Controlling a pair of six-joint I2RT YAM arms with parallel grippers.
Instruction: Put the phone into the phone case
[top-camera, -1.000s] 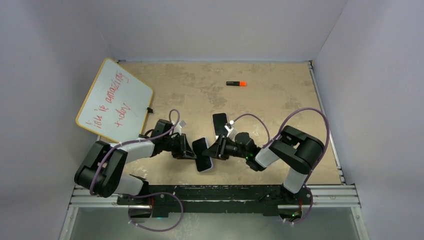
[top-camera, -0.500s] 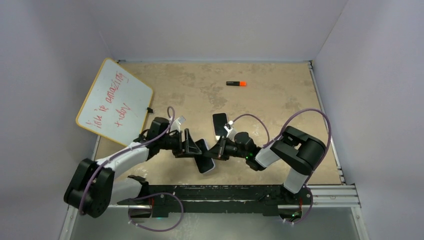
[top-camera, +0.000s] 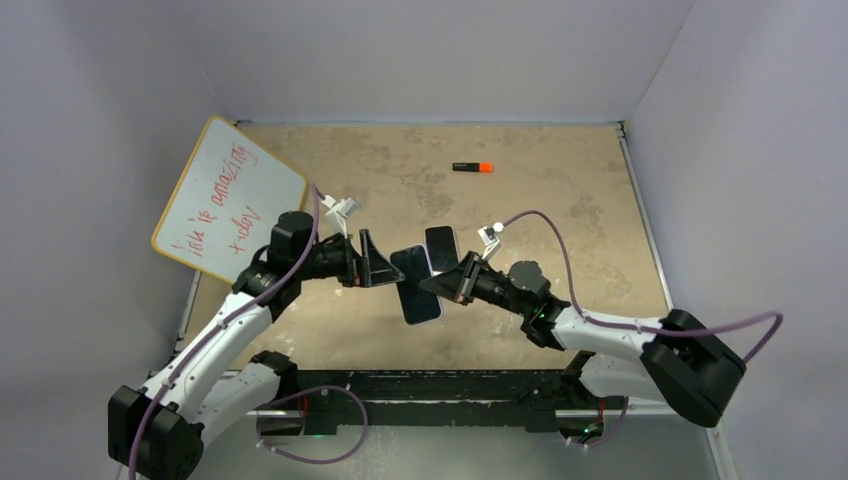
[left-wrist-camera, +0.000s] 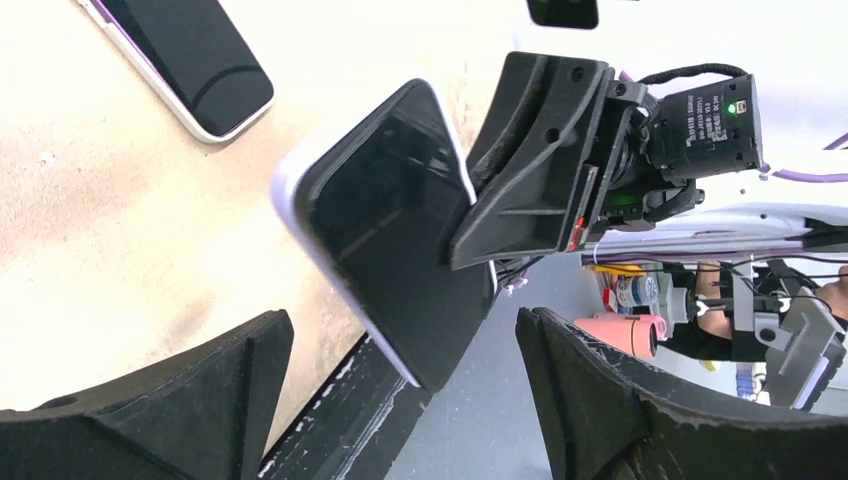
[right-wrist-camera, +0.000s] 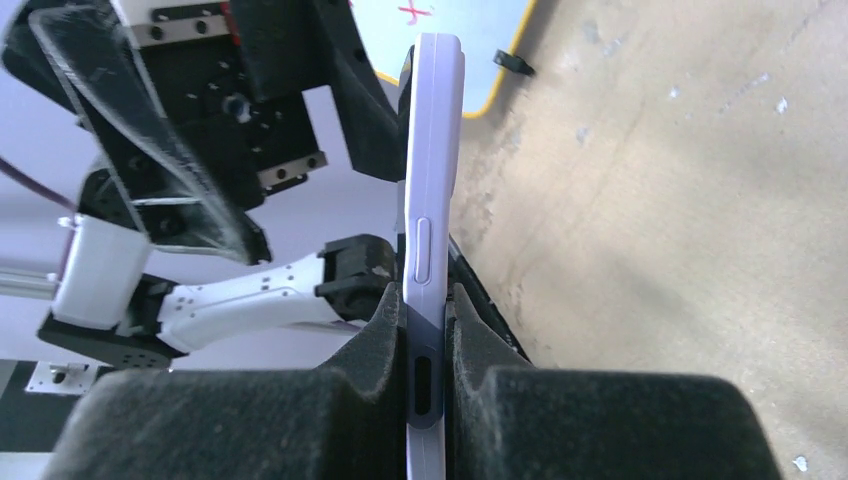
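A phone (top-camera: 418, 285) with a dark screen, seated in a lavender phone case, hangs above the table's near middle. My right gripper (top-camera: 455, 283) is shut on its right edge; in the right wrist view both pads (right-wrist-camera: 385, 330) press the lavender side (right-wrist-camera: 432, 150). My left gripper (top-camera: 382, 262) stands open just left of it. In the left wrist view the phone's (left-wrist-camera: 390, 220) lower corner sits between those wide jaws (left-wrist-camera: 400, 400), touching neither finger. A second dark slab with a pale rim (top-camera: 440, 247) lies flat on the table behind.
A whiteboard (top-camera: 230, 200) with red writing leans at the table's left side. A black marker with an orange cap (top-camera: 472, 167) lies at the back. The sandy table (top-camera: 560, 200) is walled on three sides, with a metal rail along its near edge.
My left gripper has let go of the phone and opened wide. My right gripper has shut on it, and both arms have risen and stretched, carrying the phone up off the table.
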